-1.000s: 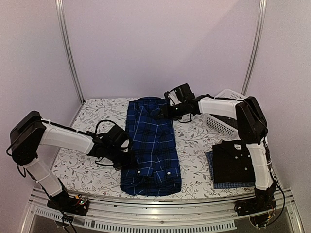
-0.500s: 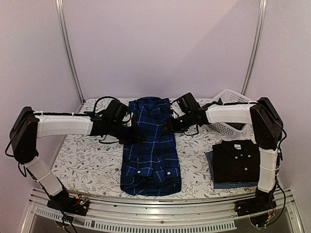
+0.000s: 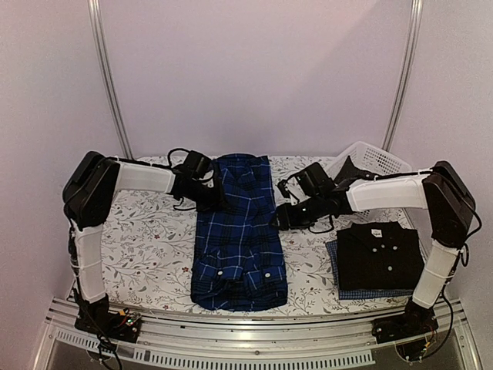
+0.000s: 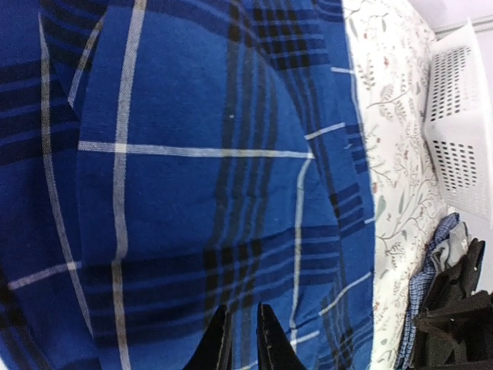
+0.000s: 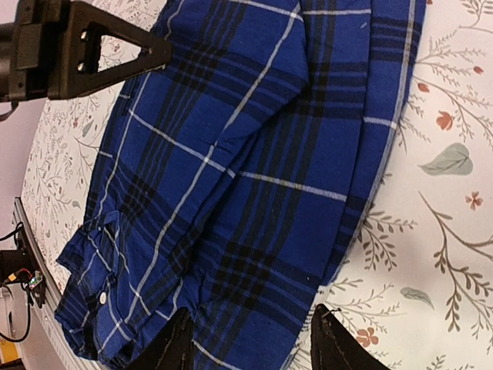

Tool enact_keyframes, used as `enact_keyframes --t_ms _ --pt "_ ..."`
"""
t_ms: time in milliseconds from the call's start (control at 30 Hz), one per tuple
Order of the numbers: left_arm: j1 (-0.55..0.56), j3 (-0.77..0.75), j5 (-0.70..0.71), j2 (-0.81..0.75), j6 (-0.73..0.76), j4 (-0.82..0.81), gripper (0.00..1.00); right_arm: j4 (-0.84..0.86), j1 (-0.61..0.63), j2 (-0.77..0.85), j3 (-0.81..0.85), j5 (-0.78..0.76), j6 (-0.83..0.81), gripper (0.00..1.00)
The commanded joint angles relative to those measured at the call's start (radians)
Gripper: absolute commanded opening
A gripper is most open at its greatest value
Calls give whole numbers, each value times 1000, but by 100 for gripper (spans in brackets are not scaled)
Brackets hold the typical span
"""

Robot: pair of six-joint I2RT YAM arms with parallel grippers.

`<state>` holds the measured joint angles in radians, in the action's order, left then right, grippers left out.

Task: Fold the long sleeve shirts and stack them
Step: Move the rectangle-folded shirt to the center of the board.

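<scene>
The left claw (image 4: 240, 327) has its fingers drawn almost together, low over the far left part of the plaid shirt (image 3: 239, 239). I cannot tell whether any cloth is nipped between them. The right claw (image 5: 250, 343) is about half open and holds nothing, poised at the shirt's right edge about halfway along.

The shirt lies as a long narrow strip down the middle of the tabletop (image 3: 146, 239). To the right, well apart from it, the black shirt (image 3: 377, 258) sits folded on the checked shirt (image 3: 343, 291).

This looks like the crosswise fold. Both claws need a firm pinch on opposite edges, lifted evenly so the tucked sleeves don't spill.
</scene>
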<state>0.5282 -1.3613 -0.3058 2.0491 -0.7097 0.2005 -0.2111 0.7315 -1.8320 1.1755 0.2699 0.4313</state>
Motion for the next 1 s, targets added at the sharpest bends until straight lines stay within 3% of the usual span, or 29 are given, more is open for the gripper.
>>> enact_keyframes --t_ms 0,333,600,800,967 --pt "-20 -68 -19 88 32 30 13 24 5 73 -74 -6 12 50" --pt "-79 -181 7 237 45 89 12 42 5 90 -140 -21 30 51" --pt "-100 -359 -29 321 68 147 12 39 7 92 -143 -24 47 51" --pt "-79 -350 -87 214 105 165 18 43 52 139 -191 -53 106 53" --pt "-57 -141 -80 -16 88 118 22 97 118 198 -274 -73 198 54"
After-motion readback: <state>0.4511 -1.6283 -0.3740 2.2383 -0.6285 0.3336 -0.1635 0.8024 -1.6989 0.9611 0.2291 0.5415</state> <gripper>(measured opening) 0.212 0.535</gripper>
